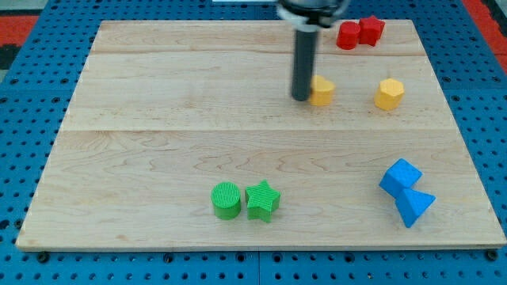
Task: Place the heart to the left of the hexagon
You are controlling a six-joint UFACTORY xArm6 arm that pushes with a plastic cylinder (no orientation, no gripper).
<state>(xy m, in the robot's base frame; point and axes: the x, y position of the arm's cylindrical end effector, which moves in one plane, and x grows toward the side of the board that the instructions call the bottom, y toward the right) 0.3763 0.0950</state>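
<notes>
The single camera view looks down at an angle on a pale wooden counter (158, 158) lying on a blue perforated base (24, 158). No brand, label or writing can be read anywhere.

The yellow heart (322, 91) sits in the upper middle of the counter, right of centre. It is a small, plain yellow block, partly hidden on its left side by the rod, so which way its point faces and where its long axis runs cannot be told. The dark rod (303, 63) comes down from the view's top, and its tip (301, 98) rests on the counter against the heart's left edge. The arm has no jaws, so nothing is clasped or let go; the rod only touches the heart from the side.

The yellow hexagon (389, 93) stands to the right of the heart, apart from it, at about the same height in the view.

Near the top right, a red cylinder (348, 36) and a red star (370, 29) touch. At the bottom centre, a green cylinder (226, 199) sits just beside a green star (262, 200). At the lower right, a blue cube-like block (400, 178) touches a blue triangular block (414, 207).
</notes>
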